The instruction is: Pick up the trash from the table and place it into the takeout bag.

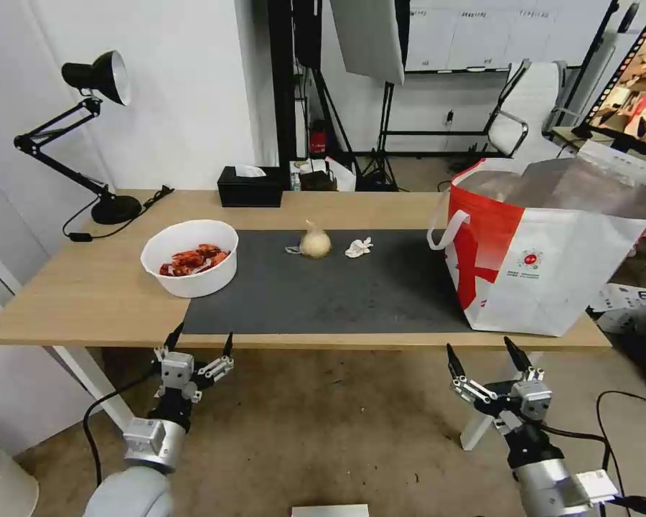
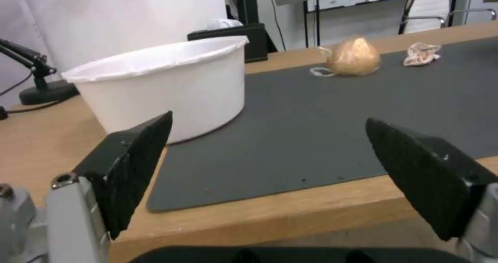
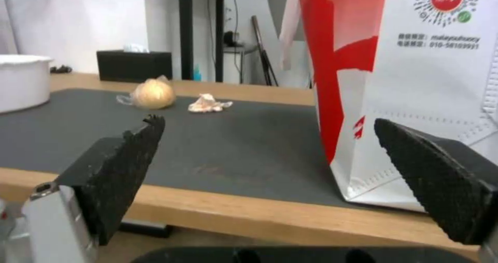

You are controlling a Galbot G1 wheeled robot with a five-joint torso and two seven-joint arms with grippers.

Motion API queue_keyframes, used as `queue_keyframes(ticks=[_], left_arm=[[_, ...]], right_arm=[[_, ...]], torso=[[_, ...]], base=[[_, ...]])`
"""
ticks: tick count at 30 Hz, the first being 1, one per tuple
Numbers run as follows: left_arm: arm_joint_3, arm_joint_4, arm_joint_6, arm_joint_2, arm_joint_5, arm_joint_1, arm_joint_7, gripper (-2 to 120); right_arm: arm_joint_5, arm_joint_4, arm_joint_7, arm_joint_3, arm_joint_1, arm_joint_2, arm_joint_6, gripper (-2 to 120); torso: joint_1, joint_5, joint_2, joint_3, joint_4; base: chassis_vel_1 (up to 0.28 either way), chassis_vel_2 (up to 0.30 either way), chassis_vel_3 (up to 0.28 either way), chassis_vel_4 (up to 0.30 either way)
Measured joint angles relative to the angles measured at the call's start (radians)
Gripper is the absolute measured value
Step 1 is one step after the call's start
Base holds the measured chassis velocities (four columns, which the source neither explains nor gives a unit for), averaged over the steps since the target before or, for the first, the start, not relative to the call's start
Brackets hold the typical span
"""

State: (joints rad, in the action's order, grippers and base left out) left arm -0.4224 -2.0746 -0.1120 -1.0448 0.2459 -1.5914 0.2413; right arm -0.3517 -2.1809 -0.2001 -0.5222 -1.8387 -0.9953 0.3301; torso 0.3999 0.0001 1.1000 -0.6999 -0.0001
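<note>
Left tool (image 1: 201,336) spread, right tool (image 1: 482,347) spread, takeout bag (image 1: 553,273) interior hidden

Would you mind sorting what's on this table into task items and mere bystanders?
Job:
white bowl of crayfish shells
knotted beige plastic bag
crumpled white tissue
takeout bag

Bystanders:
black tissue box
black desk lamp

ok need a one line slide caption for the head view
Both grippers, left gripper and right gripper, wait open in front of the table holding a crayfish bowl, knotted bag, tissue and takeout bag.
</note>
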Motion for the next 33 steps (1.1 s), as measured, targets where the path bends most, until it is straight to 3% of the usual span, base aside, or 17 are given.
queue_keyframes(ticks=[7,8,10,13,15,17,18,19,20,22,24,26,28,30,32,33], left_arm=[[-0.005,0.001,0.009,-0.009,-0.002,0.001,0.0,100],[-0.012,0.001,0.009,-0.011,0.0,-0.004,-0.001,100],[-0.014,0.001,0.009,-0.011,0.0,-0.005,-0.001,100],[-0.027,-0.006,0.015,-0.01,0.012,-0.006,-0.001,100],[-0.029,-0.007,0.017,-0.011,0.013,-0.005,-0.001,100],[-0.034,-0.008,0.023,-0.018,0.017,0.0,0.0,100],[-0.034,-0.008,0.023,-0.018,0.017,0.0,0.0,100],[-0.035,-0.009,0.026,-0.025,0.018,0.0,0.0,100],[-0.037,-0.009,0.027,-0.033,0.019,-0.001,0.001,100],[-0.037,-0.009,0.028,-0.035,0.019,-0.001,0.001,100],[-0.045,-0.009,0.028,-0.041,0.015,-0.003,0.002,100],[-0.048,-0.009,0.028,-0.042,0.012,-0.004,0.002,100],[-0.057,-0.009,0.028,-0.044,0.01,-0.005,0.002,100],[-0.059,-0.009,0.027,-0.044,0.01,-0.005,0.002,100],[-0.072,-0.01,0.026,-0.051,0.01,-0.01,0.002,100],[-0.072,-0.01,0.026,-0.051,0.01,-0.01,0.002,100]], right_arm=[[-0.046,0.018,0.024,0.02,0.048,0.034,-0.044,100],[-0.1,0.018,0.039,0.049,0.112,0.086,-0.093,100],[-0.106,0.018,0.04,0.052,0.119,0.092,-0.098,100],[-0.226,0.021,0.054,0.139,0.287,0.213,-0.176,100],[-0.253,0.03,0.055,0.168,0.335,0.236,-0.191,100],[-0.328,0.083,0.054,0.285,0.514,0.294,-0.229,100],[-0.328,0.083,0.054,0.285,0.514,0.294,-0.229,100],[-0.36,0.117,0.045,0.347,0.609,0.306,-0.243,100],[-0.392,0.164,0.029,0.424,0.726,0.308,-0.253,100],[-0.404,0.182,0.023,0.454,0.768,0.305,-0.257,100],[-0.446,0.26,-0.009,0.581,0.932,0.278,-0.287,100],[-0.456,0.287,-0.026,0.62,0.978,0.266,-0.302,100],[-0.519,0.372,-0.094,0.736,1.129,0.214,-0.347,100],[-0.544,0.394,-0.111,0.757,1.166,0.198,-0.359,100],[-0.604,0.51,-0.165,0.834,1.312,0.109,-0.407,100],[-0.604,0.51,-0.165,0.834,1.312,0.109,-0.407,100]], torso=[[0.0,0.0,0.0,0.0,-0.0003],[0.0,0.0,0.0,0.0,-0.0003],[0.0,0.0,0.0,0.0,-0.0003],[0.0,-0.0002,0.0,0.0,0.0003],[0.0,-0.0003,0.0,0.0,0.0002],[0.0,-0.0001,0.0,0.0,0.0003],[0.0,-0.0001,0.0,0.0,0.0003],[0.0,-0.0002,0.0,0.0,0.0],[0.0,-0.0003,0.0,0.0,0.0],[0.0,-0.0002,0.0,0.0,0.0001],[0.0,-0.0001,0.0,0.0,0.0002],[0.0,-0.0003,0.0,0.0,0.0002],[0.0,0.0003,0.0,0.0,-0.0001],[0.0,-0.0001,0.0,0.0,0.0],[0.0,-0.0002,0.0,0.0,0.0001],[0.0,-0.0002,0.0,0.0,0.0001]], base=[[0.0,0.0,0.0,0.0],[0.0,0.0,0.0,0.0],[0.0,0.0,0.0,0.0],[0.0,0.0,0.0,0.0],[0.0,0.0,0.0,0.0],[0.0,0.0,0.0,0.0],[0.0,0.0,0.0,0.0],[0.0,0.0,0.0,0.0],[0.0,0.0,0.0,0.0],[0.0,0.0,0.0,0.0],[0.0,0.0,0.0,0.0],[0.0,0.0,0.0,0.0],[0.0,0.0,0.0,0.0],[0.0,0.0,0.0,0.0],[0.0,0.0,0.0,0.0],[0.0,0.0,0.0,0.0]])
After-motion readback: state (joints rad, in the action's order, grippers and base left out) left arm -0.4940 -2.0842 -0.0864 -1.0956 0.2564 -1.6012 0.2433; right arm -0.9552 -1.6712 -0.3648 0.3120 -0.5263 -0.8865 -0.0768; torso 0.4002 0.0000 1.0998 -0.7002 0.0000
